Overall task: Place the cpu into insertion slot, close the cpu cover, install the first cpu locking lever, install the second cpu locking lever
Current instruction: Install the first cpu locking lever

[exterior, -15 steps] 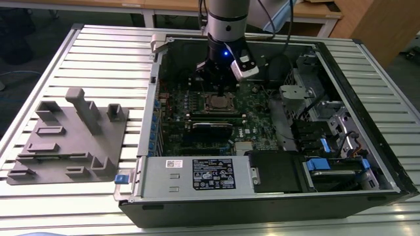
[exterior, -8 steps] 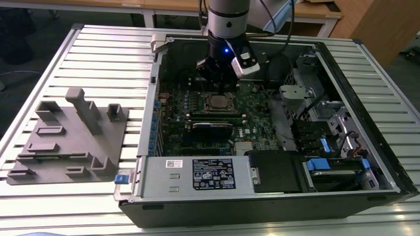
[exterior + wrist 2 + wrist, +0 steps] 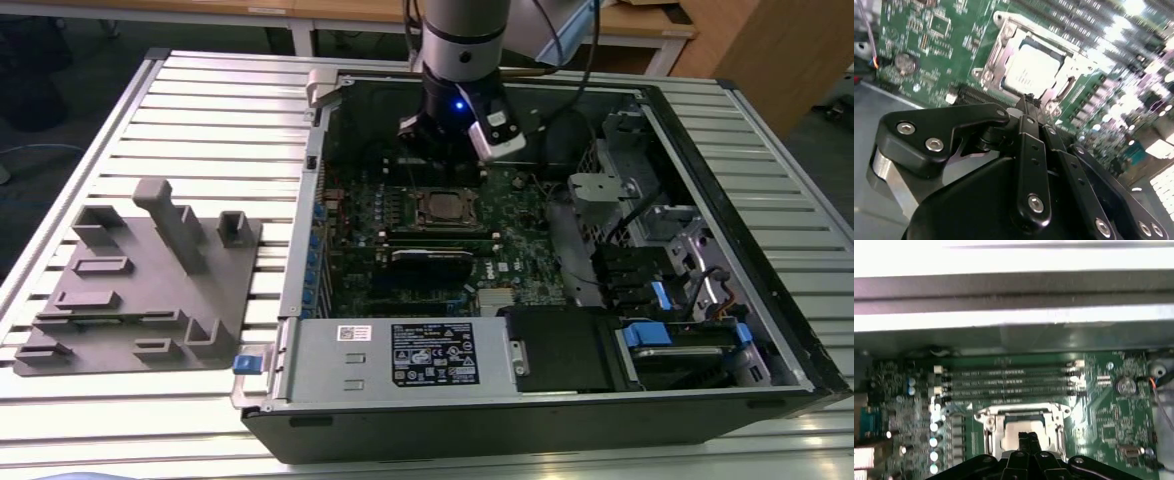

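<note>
Count: one arm, one gripper, one cpu, one slot, one cover. Jaws are pressed fully together at the tips, with nothing between them that I can see. In both wrist views the cpu lies flat in the slot just ahead of the jaw tips, and the cover lies down around it with its silvery frame bordering the chip's top. The tips overlap the cover's near edge, but I cannot tell whether they touch it. The first wrist view adds four long memory slots beyond the cpu, farther from the jaws, and one coin cell off to one side. The second wrist view shows the same cell and the fingers' linkage up close, and the memory slots too. The exterior view gives what the wrist cameras miss: one open case on a slatted table, and one grey fixture well apart from the jaws, outside the case.
</note>
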